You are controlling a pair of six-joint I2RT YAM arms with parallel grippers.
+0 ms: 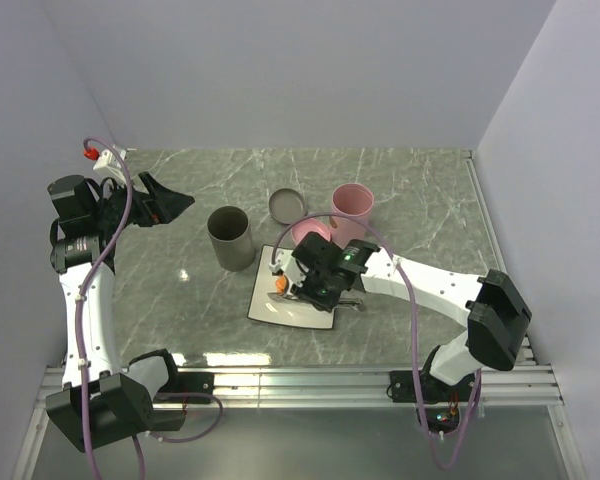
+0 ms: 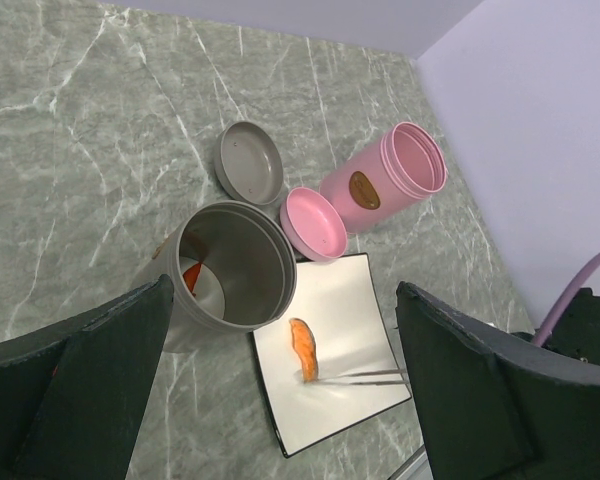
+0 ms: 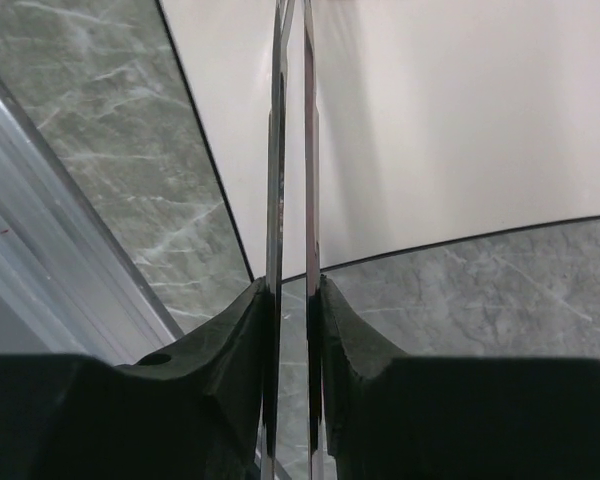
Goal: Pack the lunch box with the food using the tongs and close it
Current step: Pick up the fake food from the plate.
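Note:
An orange-red piece of food (image 2: 303, 348) (image 1: 280, 284) lies on the white square plate (image 2: 345, 305) (image 1: 280, 310). The slim silver tongs (image 2: 370, 377) (image 3: 278, 150) reach across the plate, and their nearly closed tips touch the piece's near end. My right gripper (image 1: 318, 283) (image 3: 292, 285) is shut on the tongs, one pad on each arm. The lunch box, a grey round tub (image 2: 230, 265) (image 1: 230, 238), stands open beside the plate, with an orange patch showing inside it. My left gripper (image 1: 168, 203) (image 2: 285, 290) is open and empty, high above the table's left side.
A grey lid (image 2: 250, 160) (image 1: 287, 205) and a pink lid (image 2: 315, 222) (image 1: 310, 234) lie behind the plate. A pink tub (image 2: 385, 180) (image 1: 352, 203) stands open at the back right. A metal rail (image 3: 70, 230) runs along the near table edge.

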